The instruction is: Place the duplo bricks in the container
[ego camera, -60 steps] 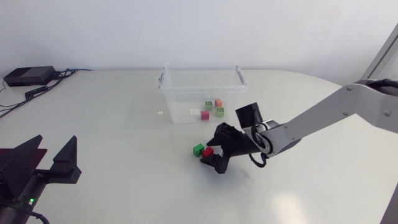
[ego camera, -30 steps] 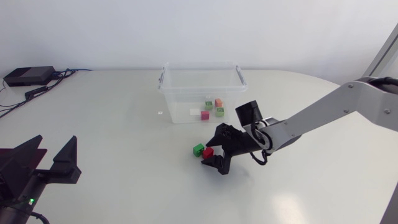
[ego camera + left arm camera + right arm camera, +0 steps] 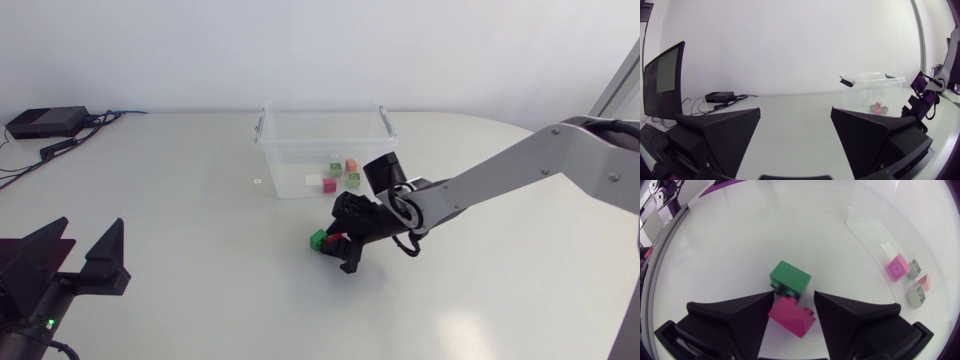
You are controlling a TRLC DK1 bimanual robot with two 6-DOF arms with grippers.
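On the table in front of the clear container [image 3: 322, 108] lies a red brick [image 3: 791, 316], and my right gripper [image 3: 793, 300] is shut on it, one finger on each side. A green brick [image 3: 790, 278] sits just left of the red one, touching it. From above, the right gripper [image 3: 342, 246] is low over the table, with the green brick [image 3: 318, 239] at its left and the red brick [image 3: 334, 240] partly hidden. Several small bricks [image 3: 340, 172] lie inside the container. My left gripper [image 3: 85, 245] rests open and empty at the near left, seen also in its own view [image 3: 795, 135].
A black box with cables [image 3: 45, 122] sits at the far left corner. The container wall [image 3: 875, 210] stands beyond the right gripper, with pink and grey-green bricks [image 3: 897, 267] behind it. The container [image 3: 872, 80] is far ahead of the left gripper.
My right gripper slid left along the table and its fingers closed in on the red brick. The left arm and the green brick stayed put.
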